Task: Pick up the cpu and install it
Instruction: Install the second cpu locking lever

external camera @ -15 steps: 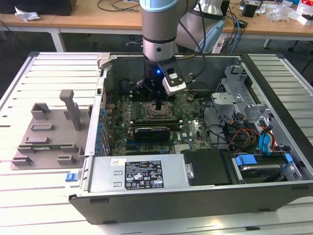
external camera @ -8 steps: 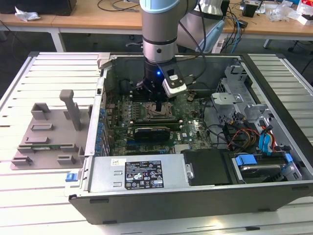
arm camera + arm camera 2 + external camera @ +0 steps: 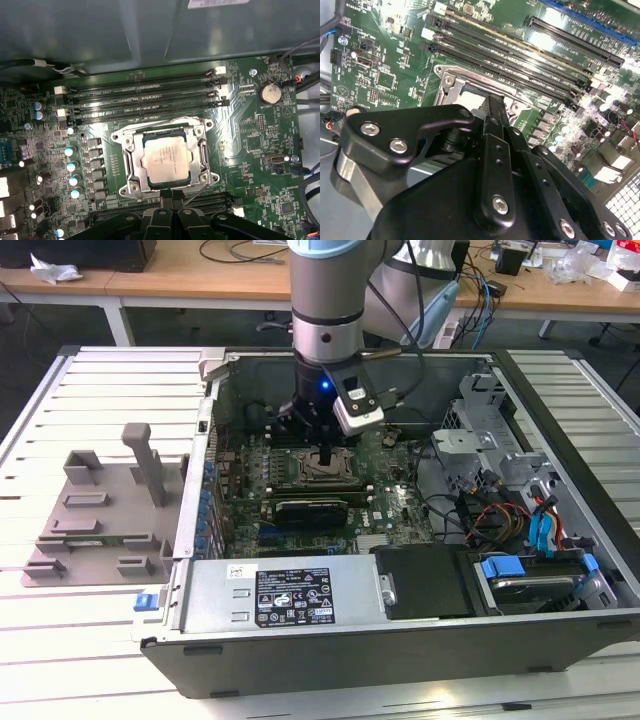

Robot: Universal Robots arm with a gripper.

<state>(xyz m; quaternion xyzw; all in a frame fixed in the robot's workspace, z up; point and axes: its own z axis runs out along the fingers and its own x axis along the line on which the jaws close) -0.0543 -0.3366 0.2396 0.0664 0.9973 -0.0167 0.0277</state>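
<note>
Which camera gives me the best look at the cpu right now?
The first wrist view: the cpu lies flat inside the socket frame, its whole top visible. In the second wrist view the tool hides most of it. In the exterior view the arm blocks it.

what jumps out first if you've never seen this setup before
The open dark computer case with its green motherboard draws the eye, lying on a pale slatted table in the exterior view. In the first wrist view, the small square cpu with a silvery-grey metal top sits inside the metal socket frame, below the long black memory slots. The black gripper hangs directly over that socket.
</note>
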